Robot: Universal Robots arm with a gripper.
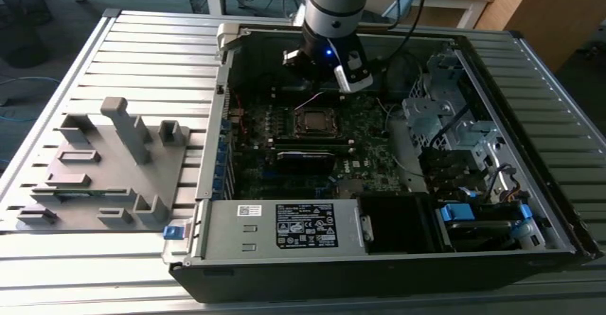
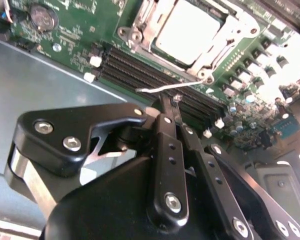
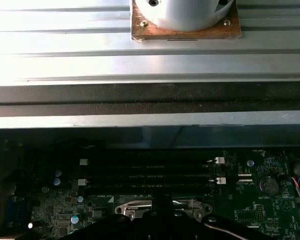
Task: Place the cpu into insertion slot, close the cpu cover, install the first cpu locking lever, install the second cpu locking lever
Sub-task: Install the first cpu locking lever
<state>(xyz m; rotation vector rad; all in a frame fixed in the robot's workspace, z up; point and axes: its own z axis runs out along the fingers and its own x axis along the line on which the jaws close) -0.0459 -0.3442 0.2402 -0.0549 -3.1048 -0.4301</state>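
Black fingers (image 2: 166, 114), narrow, at wire lever (image 2: 155, 90); pale cpu (image 2: 187, 32) under silvery cpu cover (image 2: 233, 27).

The arm (image 1: 336, 3) hung down from the exterior view's top centre, its pincer (image 2: 171, 106) low, black fingers (image 2: 165, 122) pressed together.
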